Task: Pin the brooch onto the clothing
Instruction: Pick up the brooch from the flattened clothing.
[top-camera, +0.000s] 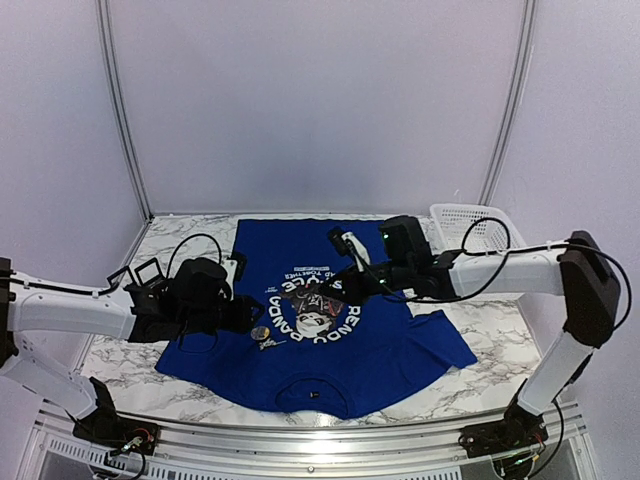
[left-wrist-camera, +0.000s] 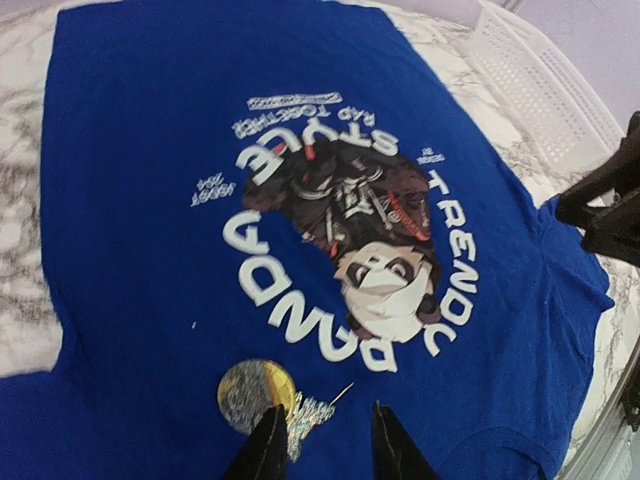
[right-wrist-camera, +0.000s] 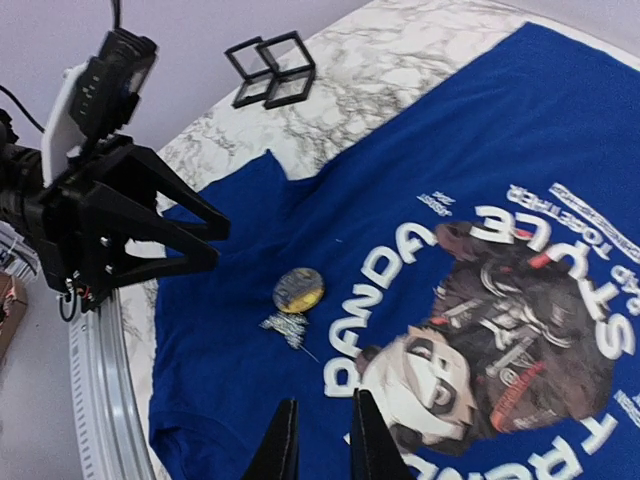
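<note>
The clothing (top-camera: 330, 350) is a royal-blue T-shirt lying flat on the marble table, its panda print (left-wrist-camera: 385, 275) ringed by white letters. The brooch (left-wrist-camera: 255, 393) is a round gold-and-silver badge on the shirt beside the print, with a glittery silver piece (left-wrist-camera: 305, 422) and a thin pin poking out. My left gripper (left-wrist-camera: 325, 408) hovers open well above the shirt near the brooch and holds nothing; it also shows as the left gripper (right-wrist-camera: 220, 242) with its jaws spread. My right gripper (right-wrist-camera: 323, 402) hangs above the shirt next to the panda, jaws slightly apart and empty, short of the brooch (right-wrist-camera: 298, 289).
A white plastic basket (top-camera: 470, 225) stands at the back right corner. Two black square frames (top-camera: 140, 272) lie on the marble left of the shirt. The table's metal front rail (top-camera: 300, 440) runs along the near edge.
</note>
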